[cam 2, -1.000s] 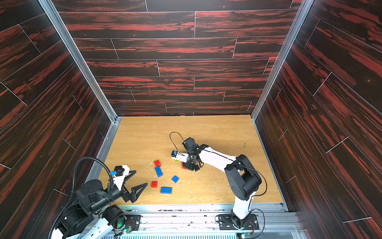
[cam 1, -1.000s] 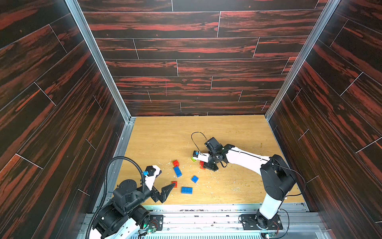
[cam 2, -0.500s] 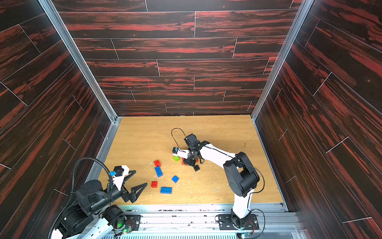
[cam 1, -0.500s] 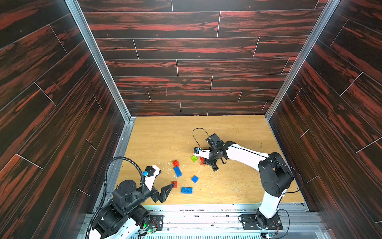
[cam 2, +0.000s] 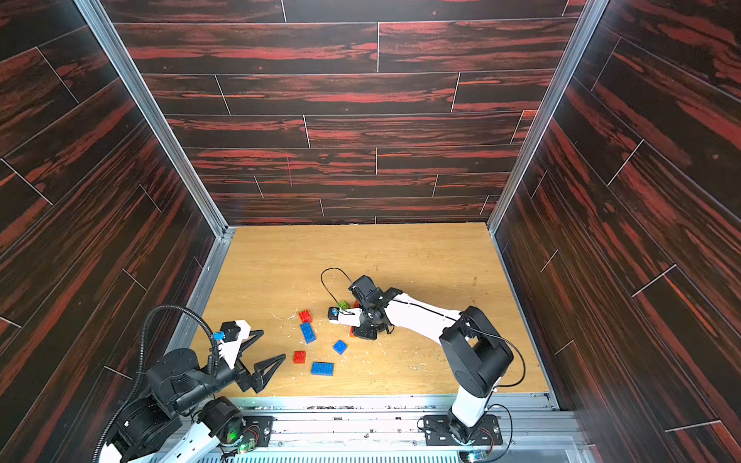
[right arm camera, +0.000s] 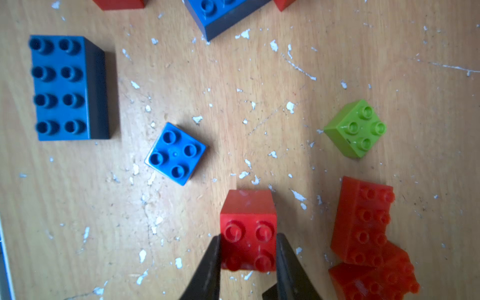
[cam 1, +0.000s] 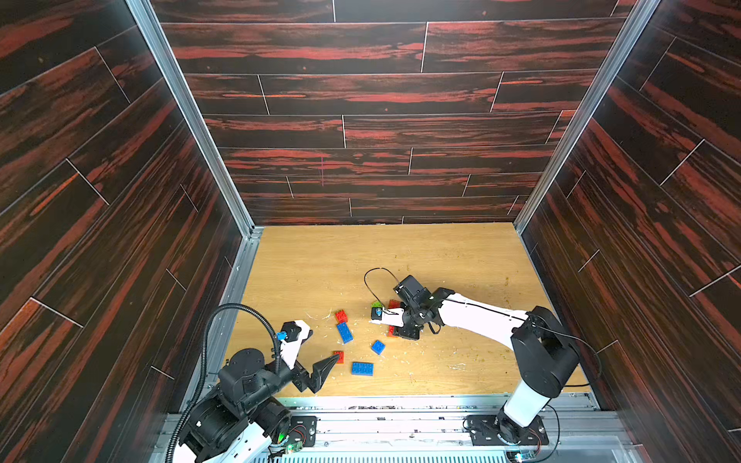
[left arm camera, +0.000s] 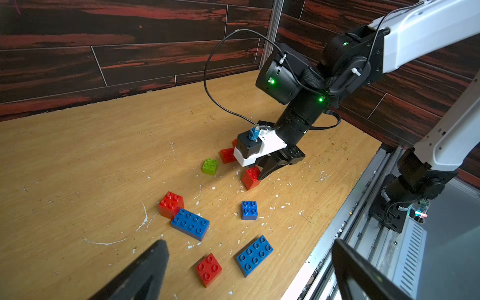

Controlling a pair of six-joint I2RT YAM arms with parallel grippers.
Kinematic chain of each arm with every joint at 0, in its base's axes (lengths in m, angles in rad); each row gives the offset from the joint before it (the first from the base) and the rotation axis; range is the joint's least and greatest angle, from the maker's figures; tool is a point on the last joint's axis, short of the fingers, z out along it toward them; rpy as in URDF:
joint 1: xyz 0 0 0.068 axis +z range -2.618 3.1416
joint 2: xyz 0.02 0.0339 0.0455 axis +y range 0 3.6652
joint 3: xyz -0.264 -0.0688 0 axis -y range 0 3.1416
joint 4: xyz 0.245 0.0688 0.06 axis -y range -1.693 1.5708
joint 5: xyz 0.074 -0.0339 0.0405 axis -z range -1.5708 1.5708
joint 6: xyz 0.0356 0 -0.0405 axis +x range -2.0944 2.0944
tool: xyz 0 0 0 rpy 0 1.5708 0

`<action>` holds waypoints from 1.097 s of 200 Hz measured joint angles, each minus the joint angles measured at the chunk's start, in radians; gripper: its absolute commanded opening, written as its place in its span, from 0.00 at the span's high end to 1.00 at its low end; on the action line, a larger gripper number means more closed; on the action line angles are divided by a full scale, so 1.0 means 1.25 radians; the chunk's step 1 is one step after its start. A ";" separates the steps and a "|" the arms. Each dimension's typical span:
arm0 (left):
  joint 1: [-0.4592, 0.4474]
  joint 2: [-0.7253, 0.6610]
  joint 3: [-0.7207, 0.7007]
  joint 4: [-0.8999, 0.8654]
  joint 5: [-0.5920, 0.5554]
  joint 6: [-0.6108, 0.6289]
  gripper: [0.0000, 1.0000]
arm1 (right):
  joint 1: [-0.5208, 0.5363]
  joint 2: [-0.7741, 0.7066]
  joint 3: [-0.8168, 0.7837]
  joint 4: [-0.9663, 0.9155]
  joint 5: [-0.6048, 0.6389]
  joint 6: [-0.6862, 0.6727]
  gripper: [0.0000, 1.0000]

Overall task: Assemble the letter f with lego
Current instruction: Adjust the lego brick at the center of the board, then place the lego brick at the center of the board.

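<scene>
My right gripper point(right arm camera: 248, 237) is shut on a red square lego brick point(right arm camera: 248, 231), which is held tilted low over the wooden table point(left arm camera: 250, 178). A lime green brick point(right arm camera: 355, 128) and a clump of red bricks point(right arm camera: 363, 220) lie just beside it. Nearer the front lie a blue square brick point(left arm camera: 249, 210), two blue oblong bricks point(left arm camera: 254, 254) point(left arm camera: 190, 223) and two red square bricks point(left arm camera: 209, 268) point(left arm camera: 171, 203). My left gripper point(cam 2: 272, 344) hangs open at the front left, with nothing between its fingers.
The wooden table point(cam 1: 461, 260) is boxed in by dark panelled walls on three sides. A metal rail point(cam 1: 401, 401) runs along its front edge. White flecks litter the surface around the bricks. A black cable point(cam 1: 375, 276) loops off the right wrist.
My right gripper has shifted a little toward the front edge, carrying the red brick away from the red clump. The left arm has not moved.
</scene>
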 measured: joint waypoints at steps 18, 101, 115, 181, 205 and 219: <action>-0.001 0.000 0.000 0.000 0.000 0.000 0.00 | 0.000 0.000 0.000 -0.001 -0.002 -0.017 0.84; -0.001 0.000 0.000 0.000 0.000 0.000 0.00 | 0.000 0.001 0.022 -0.053 -0.030 -0.056 0.72; -0.002 0.000 0.000 0.000 0.000 0.000 0.00 | 0.000 0.001 0.028 -0.057 -0.037 -0.056 0.71; -0.002 0.000 0.000 0.000 0.000 0.000 0.00 | 0.000 0.026 0.042 -0.077 -0.057 -0.057 0.68; -0.002 0.000 0.000 0.000 0.000 0.000 0.00 | 0.000 0.030 0.045 -0.085 -0.061 -0.058 0.67; -0.002 0.000 0.000 0.000 0.000 0.000 0.00 | 0.000 0.032 0.050 -0.090 -0.061 -0.058 0.66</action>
